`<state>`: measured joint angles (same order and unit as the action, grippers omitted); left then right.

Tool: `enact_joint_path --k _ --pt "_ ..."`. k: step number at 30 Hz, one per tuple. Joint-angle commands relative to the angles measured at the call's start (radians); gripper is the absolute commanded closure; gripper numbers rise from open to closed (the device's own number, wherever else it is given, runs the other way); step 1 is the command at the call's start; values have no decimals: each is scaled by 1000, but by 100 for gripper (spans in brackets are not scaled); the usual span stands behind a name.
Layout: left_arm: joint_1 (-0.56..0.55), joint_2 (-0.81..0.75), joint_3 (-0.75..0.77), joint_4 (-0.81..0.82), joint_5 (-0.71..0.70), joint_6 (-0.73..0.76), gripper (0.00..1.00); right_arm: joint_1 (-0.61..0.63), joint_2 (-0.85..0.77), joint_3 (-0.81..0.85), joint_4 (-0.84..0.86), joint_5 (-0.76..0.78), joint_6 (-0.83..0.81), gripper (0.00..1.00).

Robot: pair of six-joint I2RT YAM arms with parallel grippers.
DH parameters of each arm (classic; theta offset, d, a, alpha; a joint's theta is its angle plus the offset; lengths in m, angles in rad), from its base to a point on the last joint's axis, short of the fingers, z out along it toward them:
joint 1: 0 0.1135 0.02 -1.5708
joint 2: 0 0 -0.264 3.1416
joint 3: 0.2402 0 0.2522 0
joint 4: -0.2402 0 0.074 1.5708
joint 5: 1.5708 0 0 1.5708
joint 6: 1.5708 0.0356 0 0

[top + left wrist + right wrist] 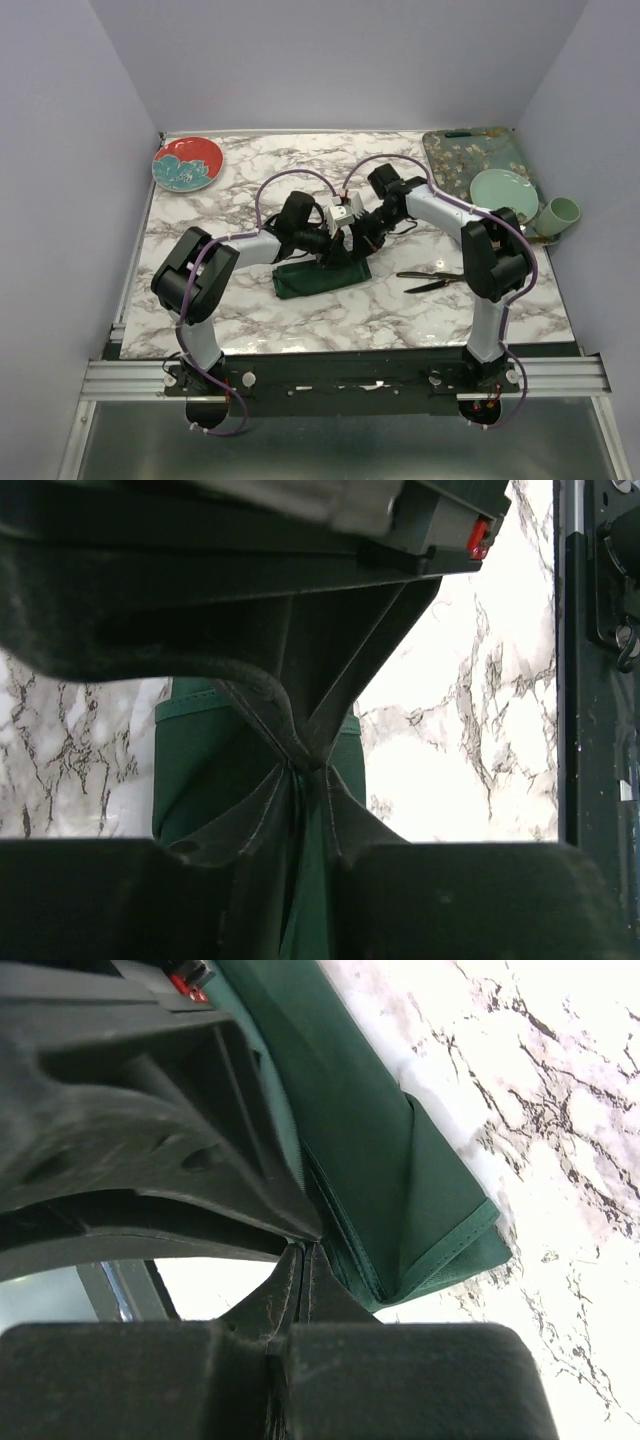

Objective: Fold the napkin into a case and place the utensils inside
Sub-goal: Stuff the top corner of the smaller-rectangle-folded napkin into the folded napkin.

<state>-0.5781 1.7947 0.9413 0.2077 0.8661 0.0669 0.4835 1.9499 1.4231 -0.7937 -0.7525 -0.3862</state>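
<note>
I see the dark green cloth napkin [318, 278] lying folded mid-way across the marble counter [300, 190], slim black utensils [432, 280] just right of it; the teal floral tray [450, 160] sits far right, apparently carrying a pale green plate [503, 189].

top cam: fixed, high behind the arm bases [205, 372], looks down and forward, far enough to take in the whole table [300, 320]
left wrist cam: just behind the left fingers [330, 650], looks along them, very near the napkin [190, 750]
right wrist cam: same setup over the right fingers [200, 1160], equally near
shared by all three: napkin plus bare table beside it
</note>
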Motion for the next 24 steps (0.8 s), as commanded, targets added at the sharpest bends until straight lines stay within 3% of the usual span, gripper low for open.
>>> enact_joint_path --k 1,3,7,10,13,18,24 --pt "-8 9 11 -13 16 -15 84 -13 20 30 -2 -16 -19 99" --pt "-5 11 16 -39 -2 -36 88 -16 20 30 -2 -16 -17 99" --pt "-5 11 19 -77 -25 -62 100 -19 23 39 -7 -2 15 84" --pt "-5 9 19 -106 -45 -64 100 -25 15 45 -6 -1 30 68" --pt "-5 12 30 -132 -68 -108 100 -29 9 57 -10 -4 44 61" --pt "-5 14 30 -137 -105 -222 100 -37 3 62 -6 36 73 64" --pt "-6 12 10 -134 -128 -317 100 -37 -9 24 53 96 151 81"
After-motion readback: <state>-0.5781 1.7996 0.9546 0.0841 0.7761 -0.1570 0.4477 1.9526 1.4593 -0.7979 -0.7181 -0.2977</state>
